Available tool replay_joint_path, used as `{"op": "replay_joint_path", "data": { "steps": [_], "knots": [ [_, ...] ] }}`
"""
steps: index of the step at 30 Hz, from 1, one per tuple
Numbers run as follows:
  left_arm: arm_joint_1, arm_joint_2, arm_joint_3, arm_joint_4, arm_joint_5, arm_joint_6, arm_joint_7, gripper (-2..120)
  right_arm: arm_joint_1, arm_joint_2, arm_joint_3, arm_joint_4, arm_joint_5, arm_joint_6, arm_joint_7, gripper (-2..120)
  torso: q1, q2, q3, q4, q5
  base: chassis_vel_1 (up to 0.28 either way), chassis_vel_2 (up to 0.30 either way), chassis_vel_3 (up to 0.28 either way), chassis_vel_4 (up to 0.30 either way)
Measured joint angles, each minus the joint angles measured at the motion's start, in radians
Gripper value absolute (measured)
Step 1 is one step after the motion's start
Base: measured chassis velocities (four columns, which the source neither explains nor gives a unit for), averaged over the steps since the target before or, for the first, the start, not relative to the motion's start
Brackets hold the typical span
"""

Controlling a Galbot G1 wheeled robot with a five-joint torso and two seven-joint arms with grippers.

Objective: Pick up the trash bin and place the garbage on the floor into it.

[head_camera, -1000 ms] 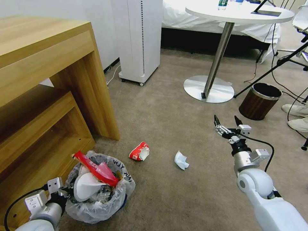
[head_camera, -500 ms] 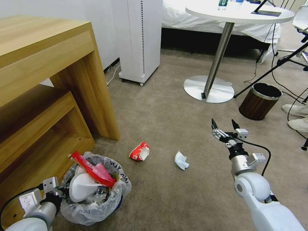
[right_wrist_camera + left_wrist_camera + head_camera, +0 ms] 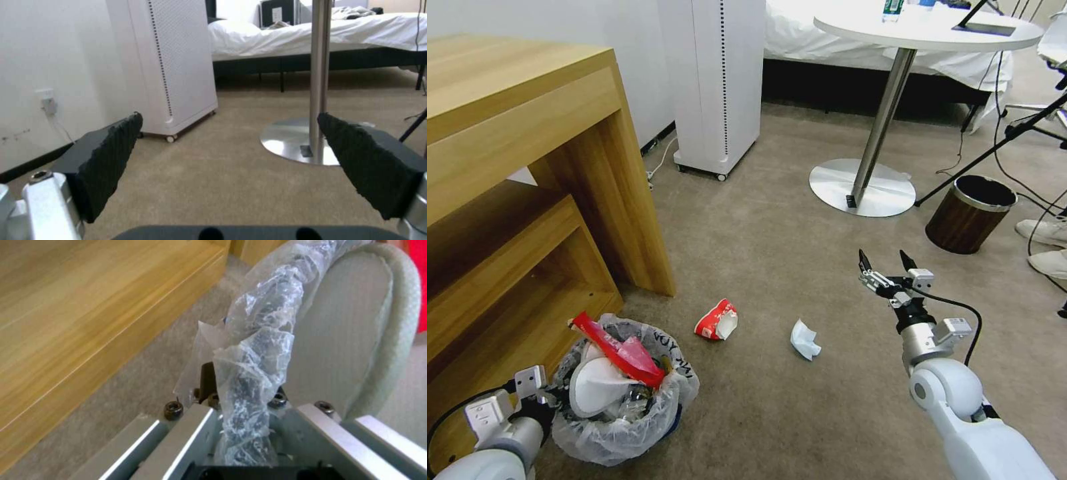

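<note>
The trash bin (image 3: 620,407), at seven o'clock on the floor (image 3: 774,220), is held at its rim by the left gripper (image 3: 544,400), fingers pinching the liner; the right gripper (image 3: 884,260) hangs spread and empty. Collection seems unfinished; the red wrapper (image 3: 717,320) and paper scrap (image 3: 805,339) at six o'clock probably need a lowered grasp next.

- My trash bin (image 3: 620,427) is showing a blue body under a clear liner with black lettering.
- A red wrapper (image 3: 616,348) is glowing over a white slipper (image 3: 597,387).
- A red-and-white snack packet (image 3: 716,320) is lying on my beige carpet (image 3: 774,253).
- A white-blue paper scrap (image 3: 805,339) is sitting near it.
- My right gripper (image 3: 884,260) is wearing black pads (image 3: 111,160).
</note>
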Motion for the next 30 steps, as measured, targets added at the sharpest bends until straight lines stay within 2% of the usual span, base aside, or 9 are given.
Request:
{"op": "replay_joint_path", "data": {
  "steps": [30],
  "knots": [
    [0.021,-0.054,0.015,-0.028,0.041,-0.006,0.005,1,-0.004,-0.016,-0.021,0.002,-0.009,0.018,-0.01,100,0.0,0.0,0.0,-0.0001,0.0,-0.065,0.069,0.072,-0.069]
  ]
}}
